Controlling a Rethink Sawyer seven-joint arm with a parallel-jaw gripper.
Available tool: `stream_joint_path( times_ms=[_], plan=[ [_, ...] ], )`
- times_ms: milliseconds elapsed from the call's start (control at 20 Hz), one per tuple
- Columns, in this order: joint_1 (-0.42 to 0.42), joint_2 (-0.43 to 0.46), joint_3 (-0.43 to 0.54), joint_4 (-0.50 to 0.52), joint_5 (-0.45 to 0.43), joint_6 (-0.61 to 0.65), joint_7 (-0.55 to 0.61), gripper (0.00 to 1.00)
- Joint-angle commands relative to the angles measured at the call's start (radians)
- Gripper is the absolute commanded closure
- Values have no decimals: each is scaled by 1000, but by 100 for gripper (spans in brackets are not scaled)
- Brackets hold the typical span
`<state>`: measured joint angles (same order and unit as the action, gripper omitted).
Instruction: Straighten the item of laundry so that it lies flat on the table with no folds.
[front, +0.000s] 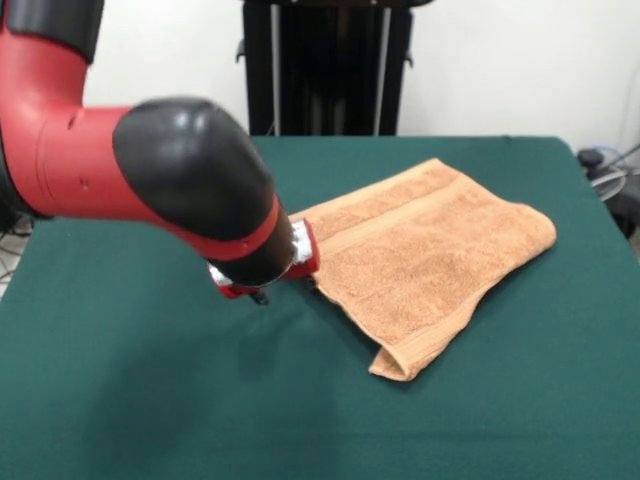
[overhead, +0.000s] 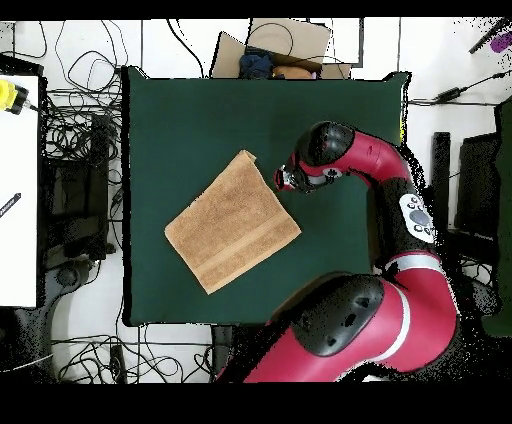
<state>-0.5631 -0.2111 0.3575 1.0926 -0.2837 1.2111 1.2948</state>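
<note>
The light orange-tan towel (front: 420, 250) lies right of the middle of the dark green table (front: 150, 400). It looks doubled over, with a layered corner turned up at its near edge. In the overhead view the towel (overhead: 232, 222) lies as a tilted square on the table (overhead: 330, 110). My gripper (front: 262, 292) is low over the table at the towel's left edge, mostly hidden behind the red and black arm. In the overhead view the gripper (overhead: 283, 180) is close to the middle of the towel's upper-right edge. Whether it touches the towel cannot be made out.
The black pedestal (front: 325, 65) stands at the table's far side. The arm's big elbow (overhead: 340, 315) hangs over the table's bottom edge in the overhead view. Cables (overhead: 70, 130) lie on the floor, and a cardboard box (overhead: 280, 45) and a white bench (overhead: 18, 200) stand off the table.
</note>
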Motion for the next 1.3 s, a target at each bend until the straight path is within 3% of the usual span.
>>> stream_joint_path(
  times_ms=[50, 250, 400, 750, 1000, 1300],
  plan=[
    [62, -157, -63, 86, -70, -100, 119, 0],
    [117, -300, -122, 156, -75, -110, 188, 0],
    [138, -317, -145, 156, -55, -88, 215, 0],
    [115, -154, -131, 155, -21, -165, 199, 0],
    [77, -89, -105, 214, -19, -324, 183, 0],
    [44, -3, -85, 207, -9, -377, 122, 0]
  ],
)
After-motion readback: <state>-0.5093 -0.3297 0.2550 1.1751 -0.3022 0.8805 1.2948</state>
